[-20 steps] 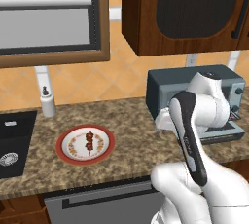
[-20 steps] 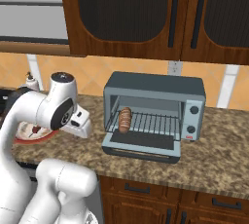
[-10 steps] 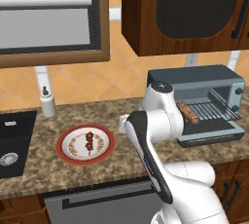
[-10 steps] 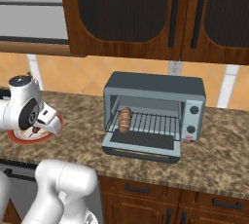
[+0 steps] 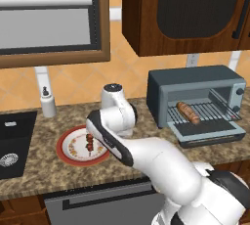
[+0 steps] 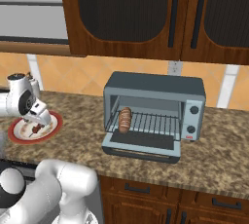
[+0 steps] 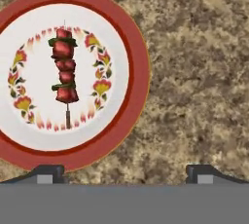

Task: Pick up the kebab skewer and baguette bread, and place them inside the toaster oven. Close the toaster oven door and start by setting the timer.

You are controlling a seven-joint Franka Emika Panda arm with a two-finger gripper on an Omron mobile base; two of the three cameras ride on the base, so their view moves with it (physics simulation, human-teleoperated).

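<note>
In the left base view we see our white arm bent low over the speckled brown granite counter (image 5: 122,163), its hand reaching down at the right edge of a round white plate with a red rim and a flowered border (image 5: 66,148). The short kebab skewer of dark red and brown chunks (image 5: 90,141) lies on that plate, partly behind the arm. To the right stands the boxy blue-grey toaster oven (image 5: 195,84), its drop-down door with dark glass (image 5: 207,130) lowered flat, and the small golden-brown baguette bread (image 5: 188,112) rests on the wire rack (image 5: 215,113) inside, toward the left. A black sink (image 5: 14,143) sits at the far left, with a small white bottle (image 5: 47,102) behind the plate. In the right base view we find the gripper (image 6: 41,120) hanging over the plate's right part, close above the skewer, while the baguette lies at the left end of the rack in the open oven, whose two knobs (image 6: 193,120) sit on its right side. In the hand view we look straight down: the skewer lies in the plate's middle, and our two dark fingertips (image 7: 47,171) stand spread wide apart, holding nothing, one below the plate's rim and the other over bare counter.
</note>
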